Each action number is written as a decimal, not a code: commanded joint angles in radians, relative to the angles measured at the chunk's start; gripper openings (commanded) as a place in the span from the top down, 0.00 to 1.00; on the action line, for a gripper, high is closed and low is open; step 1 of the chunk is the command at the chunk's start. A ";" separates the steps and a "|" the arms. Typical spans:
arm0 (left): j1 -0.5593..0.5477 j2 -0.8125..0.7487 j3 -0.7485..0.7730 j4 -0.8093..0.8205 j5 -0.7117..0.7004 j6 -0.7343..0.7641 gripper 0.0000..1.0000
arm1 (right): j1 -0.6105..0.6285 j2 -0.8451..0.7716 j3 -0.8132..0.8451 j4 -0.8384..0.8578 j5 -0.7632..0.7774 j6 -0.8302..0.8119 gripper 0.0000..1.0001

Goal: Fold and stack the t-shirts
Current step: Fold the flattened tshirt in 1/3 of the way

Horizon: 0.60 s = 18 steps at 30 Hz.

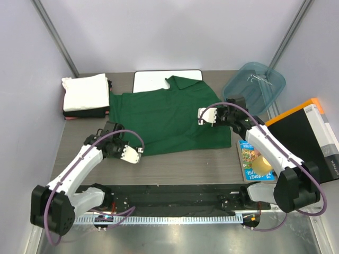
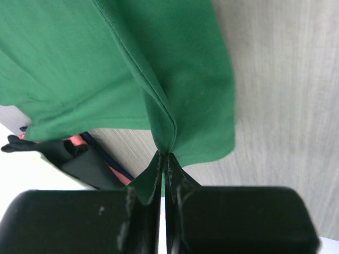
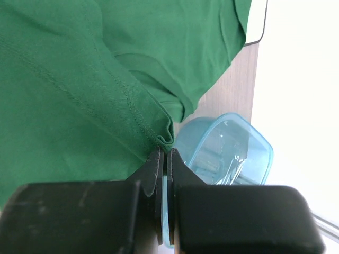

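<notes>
T-shirt stack (image 1: pixel 85 100) at the far left of the table (image 1: pixel 185 166), already made: white t-shirt (image 1: pixel 85 90) folded on top, black t-shirt (image 1: pixel 87 112) folded beneath, a sliver of pink-red cloth at the very bottom, too little showing to name. That part judged done. Next to the right, left tool (image 1: pixel 139 152) low over the table, clamped together on the near-left corner of the green t-shirt (image 1: pixel 169 114), cloth puckered into a pleat right at the tips in the left wrist view. Green t-shirt itself spread mostly flat in the middle of the table, collar at the right end, one short sleeve showing at the far edge, lying over the white board (image 1: pixel 151 80), no fold in it yet. Further right, right tool (image 1: pixel 202 116) shut on a stitched edge toward the shirt's right side, a small tuck of green pinched at the tips in the right wrist view. Both sides gripped, so probably the very start of this shirt's first fold. Left to do, on this reading: fold the green one down to the size of the others, then carry it left onto the white one. At far right, teal tub (image 1: pixel 254 84), well apart from the work and not part of it.
</notes>
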 commanded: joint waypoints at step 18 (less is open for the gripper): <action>0.111 0.329 0.200 0.228 -0.054 0.073 1.00 | -0.005 0.197 0.106 0.320 0.035 0.024 0.99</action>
